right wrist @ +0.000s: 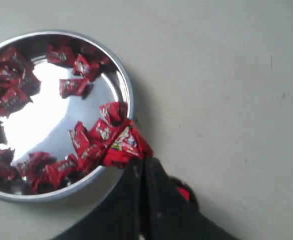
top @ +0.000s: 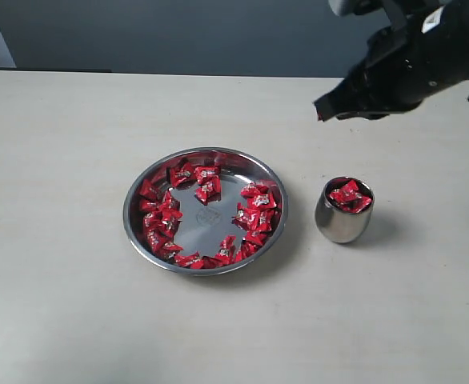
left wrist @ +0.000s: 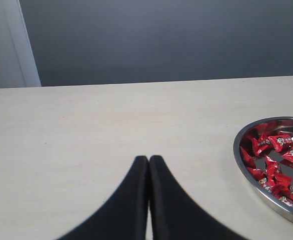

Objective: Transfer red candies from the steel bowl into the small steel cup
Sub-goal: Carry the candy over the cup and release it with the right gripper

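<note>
Near the middle of the pale table [top: 58, 320] lay the steel bowl [top: 206, 232], with red candies [top: 254, 210] ringing its bare centre. Toward the far right corner, the right gripper [right wrist: 140, 162] hung raised, clamped on one red candy [right wrist: 124, 147]. The left gripper [left wrist: 148, 159] was closed and empty. Just beside the bowl, toward the right edge, stood the small steel cup [top: 340, 226], holding more candies.

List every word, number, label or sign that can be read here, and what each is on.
None can be read.
Whitish marks on the red candies: too small.
Print on the candy in the right gripper: blurred.
Stamp at the centre of the steel bowl: too small.
White sticker on the right arm: blurred.
</note>
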`<state>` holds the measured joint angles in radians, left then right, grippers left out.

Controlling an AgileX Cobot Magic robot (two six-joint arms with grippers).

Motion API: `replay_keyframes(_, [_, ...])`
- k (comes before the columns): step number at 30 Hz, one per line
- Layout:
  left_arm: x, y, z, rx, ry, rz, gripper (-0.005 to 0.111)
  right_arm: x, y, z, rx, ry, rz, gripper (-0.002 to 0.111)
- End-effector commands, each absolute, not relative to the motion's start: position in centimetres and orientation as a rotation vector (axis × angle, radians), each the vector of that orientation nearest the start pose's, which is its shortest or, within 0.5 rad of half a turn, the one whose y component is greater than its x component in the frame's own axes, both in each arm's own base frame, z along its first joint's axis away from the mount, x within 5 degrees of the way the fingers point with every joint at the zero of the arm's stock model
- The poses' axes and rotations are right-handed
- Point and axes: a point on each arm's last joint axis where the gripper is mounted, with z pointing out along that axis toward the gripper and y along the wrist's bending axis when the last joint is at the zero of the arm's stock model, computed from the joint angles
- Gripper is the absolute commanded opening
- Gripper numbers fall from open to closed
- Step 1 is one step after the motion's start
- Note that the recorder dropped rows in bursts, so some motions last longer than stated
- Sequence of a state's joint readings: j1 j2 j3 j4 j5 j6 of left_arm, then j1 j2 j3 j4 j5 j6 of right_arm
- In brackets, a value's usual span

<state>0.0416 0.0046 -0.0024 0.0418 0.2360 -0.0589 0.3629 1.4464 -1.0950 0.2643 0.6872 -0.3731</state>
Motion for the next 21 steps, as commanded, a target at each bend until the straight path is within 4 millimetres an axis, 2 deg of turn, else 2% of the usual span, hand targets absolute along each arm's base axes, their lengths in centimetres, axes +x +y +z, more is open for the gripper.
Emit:
replay_keyframes(1, [5.5,0.3,19.2,-0.054,1.715,0.020,0.000,26.1,11.0,27.4,-0.737,2.480,0.260,-0.001])
replay_keyframes(8, [5.5,0.3,19.2,-0.054,1.715,0.020,0.000,25.5,10.7,24.6,-0.745,2.561,0.248,-0.001])
replay_keyframes(16, [5.5,0.3,19.2,-0.054,1.715,0.020,0.000,26.8,10.9,21.0,-0.745,2.684,0.203,-0.001])
replay_keyframes(21, [5.5,0.3,19.2,-0.054,1.715,0.020,0.000,27.7,11.1,19.3,-0.735,2.694,0.191,-0.001])
